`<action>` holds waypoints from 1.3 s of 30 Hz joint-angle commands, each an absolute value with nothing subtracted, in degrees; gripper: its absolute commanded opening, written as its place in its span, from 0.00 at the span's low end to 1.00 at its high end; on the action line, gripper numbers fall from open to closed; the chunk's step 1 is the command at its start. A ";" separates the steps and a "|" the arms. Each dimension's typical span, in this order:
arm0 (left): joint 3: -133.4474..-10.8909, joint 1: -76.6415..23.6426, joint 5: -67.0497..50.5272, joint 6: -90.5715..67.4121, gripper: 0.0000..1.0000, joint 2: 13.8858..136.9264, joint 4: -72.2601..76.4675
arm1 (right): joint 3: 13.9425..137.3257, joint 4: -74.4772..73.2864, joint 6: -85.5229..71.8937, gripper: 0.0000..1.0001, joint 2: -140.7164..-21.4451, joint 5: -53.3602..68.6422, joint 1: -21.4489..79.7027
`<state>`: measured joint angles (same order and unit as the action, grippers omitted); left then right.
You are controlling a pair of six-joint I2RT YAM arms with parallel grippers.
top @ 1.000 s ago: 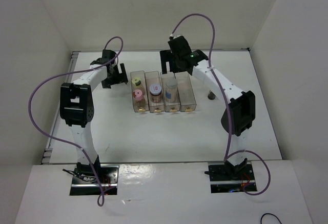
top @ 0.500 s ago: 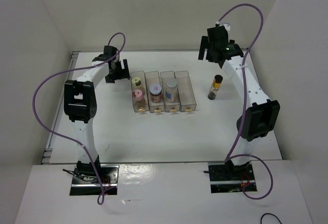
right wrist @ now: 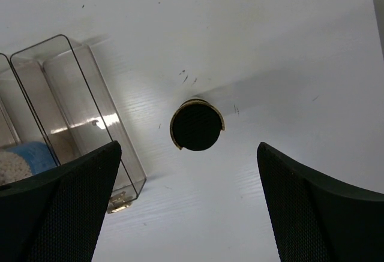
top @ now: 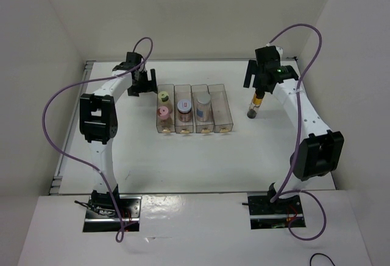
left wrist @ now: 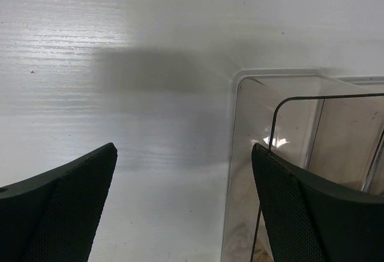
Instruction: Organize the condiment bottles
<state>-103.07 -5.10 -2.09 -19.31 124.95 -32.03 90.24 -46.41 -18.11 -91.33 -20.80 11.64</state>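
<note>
The slim black-capped amber bottle [top: 254, 106] stands upright on the table, right of the clear rack [top: 221, 122]. My right gripper [top: 256, 82] hovers open directly above it. In the right wrist view its black cap [right wrist: 197, 125] shows from above, just beyond the open right gripper [right wrist: 188, 153] and apart from both fingers. In the rack stand the yellow-lidded jar [top: 163, 96], the pink-lidded jar [top: 163, 112], the jar with the white-red lid [top: 184, 106] and the grey-white capped cylinder [top: 203, 101]. My left gripper [top: 144, 84] is open and empty at the rack's far left corner [left wrist: 239, 83].
The rack's rightmost compartment [right wrist: 75, 94] holds nothing. White walls enclose the table at the back and on both sides. In the left wrist view, the right finger [left wrist: 312, 214] hangs over the rack's end compartment and the left finger [left wrist: 60, 208] over bare table.
My right arm has swung from above the rack out to the right and now hovers over the amber bottle. The left gripper has shifted slightly toward the rack's corner.
</note>
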 commanded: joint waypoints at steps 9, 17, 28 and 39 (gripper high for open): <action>-104.50 -6.59 -3.60 -17.23 1.00 125.68 -32.70 | 85.09 -45.88 -20.21 0.98 -89.12 -19.42 11.34; -104.50 -6.59 -1.49 -17.23 1.00 125.16 -33.22 | 82.27 -43.42 -20.21 0.98 -89.65 -18.81 10.20; -104.50 -3.17 0.09 -17.84 1.00 117.60 -36.29 | 82.35 -37.01 -16.79 0.98 -92.81 -15.74 8.35; -103.97 -0.79 0.62 -17.84 1.00 111.10 -38.06 | 81.83 -35.77 -15.65 0.80 -96.68 -15.73 8.35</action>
